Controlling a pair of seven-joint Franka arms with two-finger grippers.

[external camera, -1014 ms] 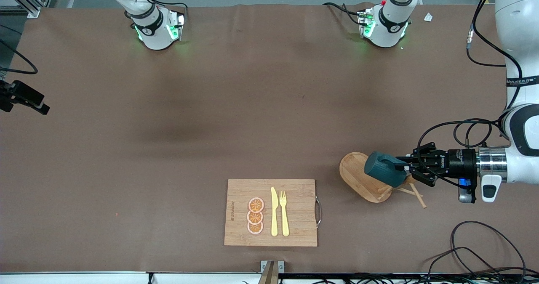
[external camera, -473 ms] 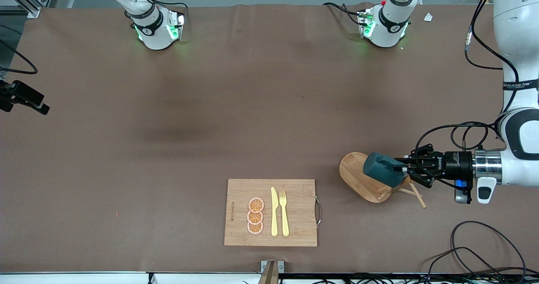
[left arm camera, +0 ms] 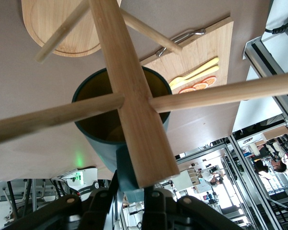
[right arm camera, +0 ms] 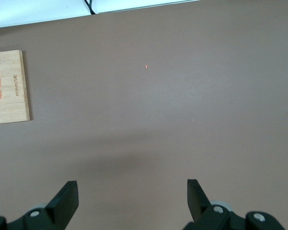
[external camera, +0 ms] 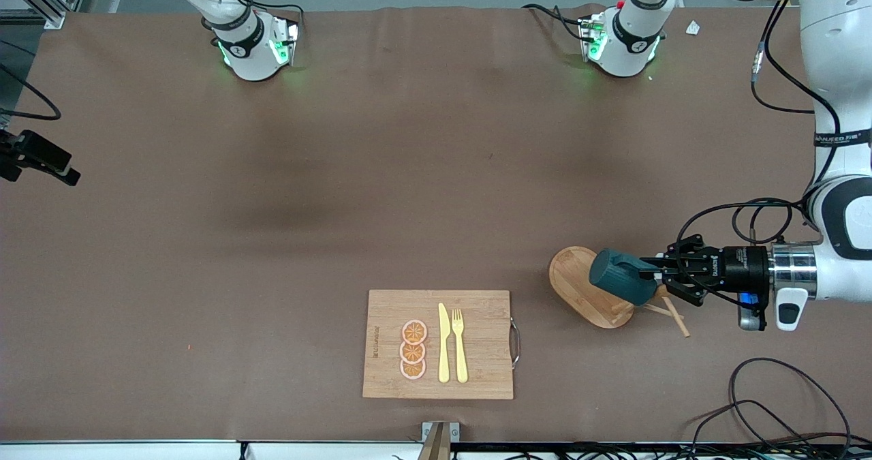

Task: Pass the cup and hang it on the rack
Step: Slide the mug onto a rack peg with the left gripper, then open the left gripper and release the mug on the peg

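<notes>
Two fingers of my left gripper [external camera: 657, 276] are clamped tight on the handle of the cup [external camera: 621, 277], and I hold it sideways, mouth turned back toward my wrist, so that, as I judge it, a peg can run into the handle loop. In my left wrist view the cup [left arm camera: 116, 125] sits straight ahead of my fingertips with its yellowish inside facing me, and the rack's [left arm camera: 126, 86] post crosses right in front of its mouth, pegs fanning out to either side. From the front camera the cup hangs over the rack [external camera: 591, 286], above the part of the oval base that lies toward my arm's end of the table, close against the post and pegs; whether the handle is already over a peg I cannot tell, since the cup body hides that spot. I judge the hand-over done and the hanging to be the step in hand, so the grip has to hold until the loop is seated. My right gripper [right arm camera: 132, 199] waits with its jaws spread wide and nothing between them, over bare tabletop toward the right arm's end. A cutting board [external camera: 437, 343] with a knife [external camera: 443, 343], fork [external camera: 460, 344] and orange slices [external camera: 413, 350] lies nearer the front camera than the rack.
</notes>
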